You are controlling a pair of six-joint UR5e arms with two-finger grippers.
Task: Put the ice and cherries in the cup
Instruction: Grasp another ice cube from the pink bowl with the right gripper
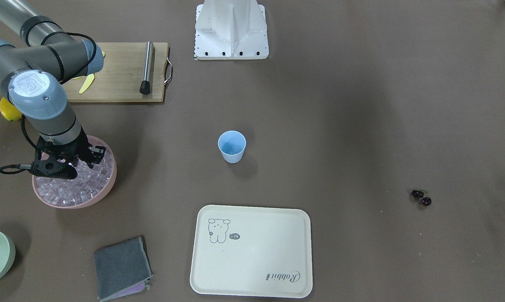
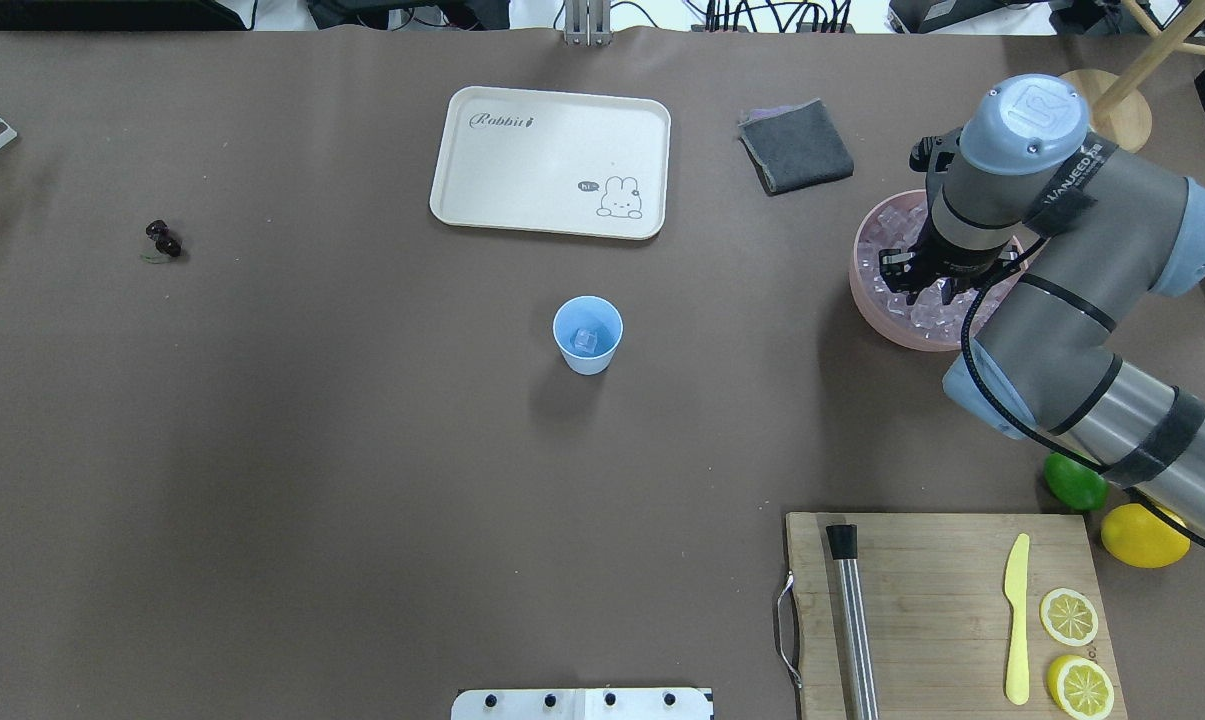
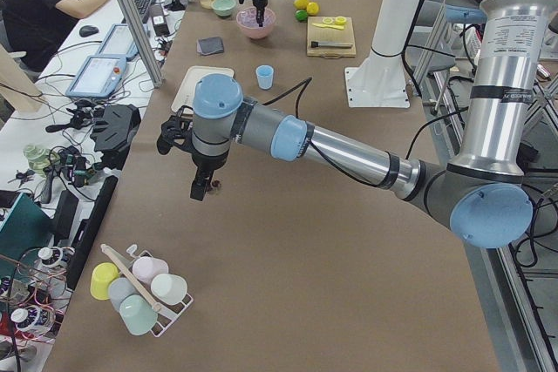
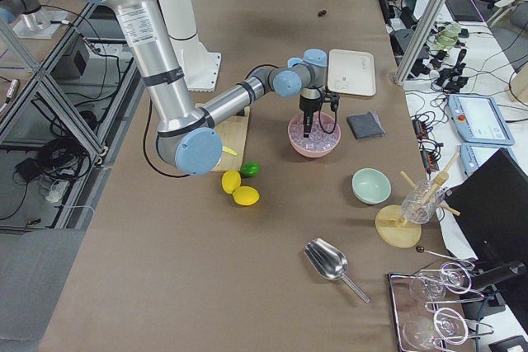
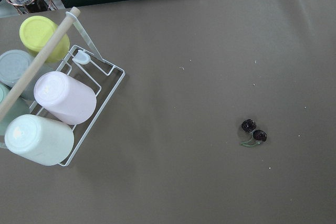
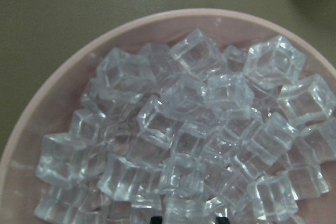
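Ice (image 6: 178,129) is heaped in the pink bowl (image 2: 859,285) by the worktop's right edge — one cube already sits in the cup (image 2: 590,362) mid-worktop. Right end effector (image 2: 930,296) hangs just over the heap, tips apart, gripping nothing. Cherries (image 2: 163,240) lie near the left edge with the left end effector (image 3: 200,193) above them — can't tell if it's spread or closed.

The cream tray (image 2: 542,170) reads "Rabbit" and, in a bubble, "hi".

The overhead and front-facing cameras look down from opposite sides of the surface (image 2: 362,450), sharing the cup (image 2: 587,335).
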